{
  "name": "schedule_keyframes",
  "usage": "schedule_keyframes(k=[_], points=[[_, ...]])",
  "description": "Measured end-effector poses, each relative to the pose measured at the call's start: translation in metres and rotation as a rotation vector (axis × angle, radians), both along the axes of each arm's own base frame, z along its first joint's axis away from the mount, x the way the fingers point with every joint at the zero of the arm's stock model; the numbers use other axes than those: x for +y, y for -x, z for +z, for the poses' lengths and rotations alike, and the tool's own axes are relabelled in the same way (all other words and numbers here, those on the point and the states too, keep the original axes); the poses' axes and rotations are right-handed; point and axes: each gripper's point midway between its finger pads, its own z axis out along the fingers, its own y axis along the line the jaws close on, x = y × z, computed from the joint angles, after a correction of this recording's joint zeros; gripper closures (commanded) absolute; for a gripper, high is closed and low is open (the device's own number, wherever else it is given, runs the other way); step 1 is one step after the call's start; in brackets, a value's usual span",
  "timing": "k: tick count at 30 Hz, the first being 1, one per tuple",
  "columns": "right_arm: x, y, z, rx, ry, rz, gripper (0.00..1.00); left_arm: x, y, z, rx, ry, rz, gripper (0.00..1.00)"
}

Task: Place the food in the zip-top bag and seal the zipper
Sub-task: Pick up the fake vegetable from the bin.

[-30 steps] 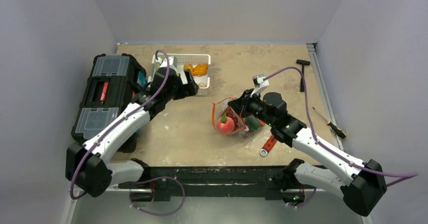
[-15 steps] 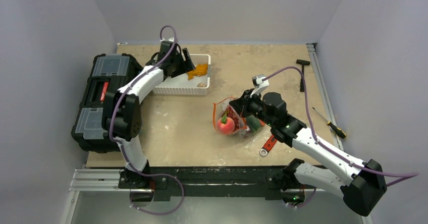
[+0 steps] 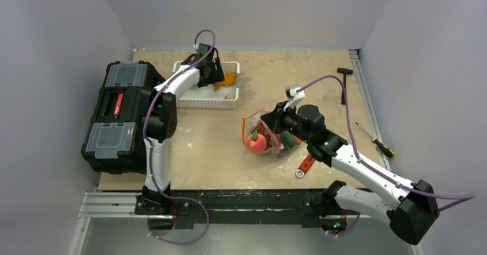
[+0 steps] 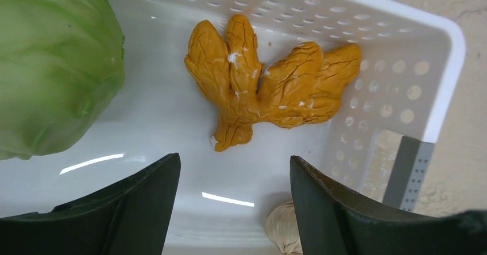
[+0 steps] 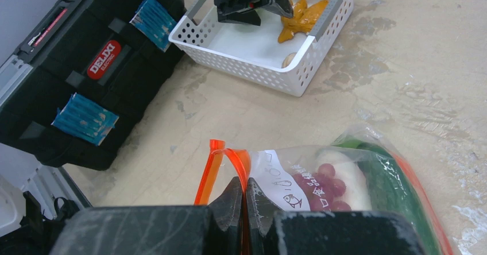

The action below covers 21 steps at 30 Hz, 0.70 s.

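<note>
A white slotted basket [image 3: 201,100] sits toward the far side of a tan table. The left gripper [image 3: 209,71] hangs just over the basket's middle, its two dark fingers [image 4: 143,203] spread apart with nothing between them. Inside the basket, an orange root [image 4: 270,88] with knobby branches lies flat against the right end wall. A green cabbage [image 4: 51,65] fills the basket's left part, and a small pale bulb [image 4: 284,229] rests at the near wall, just below the root.

Right of the basket and nearer the arms, the clear bag [image 3: 270,137] lies on the table. A pink peach [image 3: 256,143], dark red grapes [image 5: 327,177], a white piece [image 5: 347,180] and a long green piece [image 5: 385,189] are in it. The right gripper [image 5: 244,197] is pinched closed on the bag's orange-red zipper [image 5: 221,163], holding the mouth raised on the side facing the basket.

A black toolbox [image 3: 120,111] stands just left of the basket. A red-handled wrench [image 3: 306,166] lies beyond the bag, farther from the basket.
</note>
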Motion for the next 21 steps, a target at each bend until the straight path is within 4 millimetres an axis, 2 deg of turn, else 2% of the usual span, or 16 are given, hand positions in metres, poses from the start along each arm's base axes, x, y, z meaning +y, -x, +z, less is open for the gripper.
schedule_keyframes(k=[10,15,21], points=[[0.000,-0.003,-0.004,0.005,0.010,-0.011,1.00,-0.003,0.005,-0.042,0.121,-0.044,0.004,0.25],[-0.001,-0.004,-0.005,0.004,0.011,-0.017,1.00,-0.006,-0.004,-0.047,0.142,-0.024,0.025,0.26],[-0.001,-0.004,-0.004,0.004,0.011,-0.017,1.00,-0.012,-0.019,-0.048,0.161,0.034,0.066,0.39]])
